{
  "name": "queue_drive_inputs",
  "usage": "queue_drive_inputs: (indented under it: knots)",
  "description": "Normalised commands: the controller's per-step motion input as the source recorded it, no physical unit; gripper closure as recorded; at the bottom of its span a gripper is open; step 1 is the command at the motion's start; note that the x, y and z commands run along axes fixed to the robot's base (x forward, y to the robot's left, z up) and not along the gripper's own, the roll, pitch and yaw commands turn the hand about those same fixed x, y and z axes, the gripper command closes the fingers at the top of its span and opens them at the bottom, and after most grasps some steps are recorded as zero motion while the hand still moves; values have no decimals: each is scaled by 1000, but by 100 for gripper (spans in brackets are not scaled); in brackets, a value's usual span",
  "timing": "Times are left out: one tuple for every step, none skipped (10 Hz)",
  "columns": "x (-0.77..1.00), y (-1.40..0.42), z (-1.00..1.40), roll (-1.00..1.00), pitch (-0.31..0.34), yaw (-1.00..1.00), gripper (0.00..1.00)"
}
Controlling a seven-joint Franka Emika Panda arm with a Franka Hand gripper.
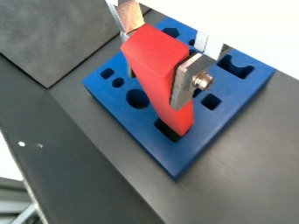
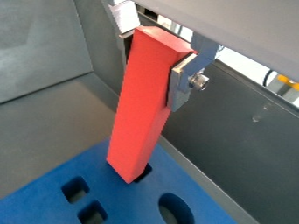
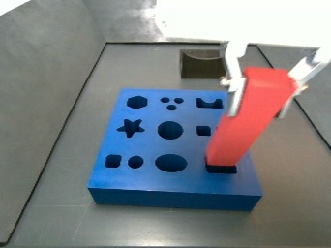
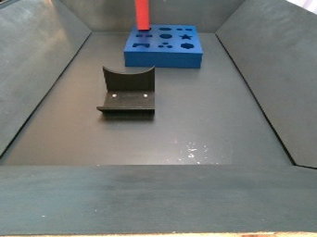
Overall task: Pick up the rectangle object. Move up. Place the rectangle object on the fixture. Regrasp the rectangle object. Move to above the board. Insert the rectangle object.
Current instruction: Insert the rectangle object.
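The dark grey floor is seen filling most of both side views, walled in on its sides. On it the blue board is laid flat, low and centre in a side view, and far up at the top centre in a side view; its star, hexagon, circle and square cutouts are shown clearly. In both wrist views the board is caught too, as a blue slab in the middle of the frame and along the bottom edge.

Next in size, the rectangle object is held upright, slightly tilted, its lower end just over a cutout near the board's lower right corner in that side view. In both wrist views its red-orange length is seen running down toward a dark slot.

The fixture is seen standing apart from the board, left of centre in a side view, and at the upper middle in a side view.

The gripper is clamped narrowly on the block's upper end, above the board; a silver finger is pressed flat to its side.
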Motion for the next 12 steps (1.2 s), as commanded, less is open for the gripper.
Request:
queue_drive_inputs:
  knots:
    - [-160, 0, -23, -831, 0, 0, 100]
    - [-77, 0, -29, -869, 0, 0, 100]
    - [-80, -54, -74, -917, 0, 0, 100]
    - [-49, -54, -43, -994, 0, 0, 100]
    - [-23, -49, 0, -1000, 0, 0, 100]
    - [-11, -51, 0, -1000, -11, 0, 100]
    - [0, -31, 0, -1000, -80, 0, 100]
    - [0, -63, 20, -1000, -154, 0, 100]
    - [0, -51, 77, -1000, -154, 0, 100]
    - [0, -17, 160, -1000, -177, 9, 100]
    - [0, -9, 157, -1000, -177, 6, 100]
    - [0, 0, 140, -1000, -146, 11, 100]
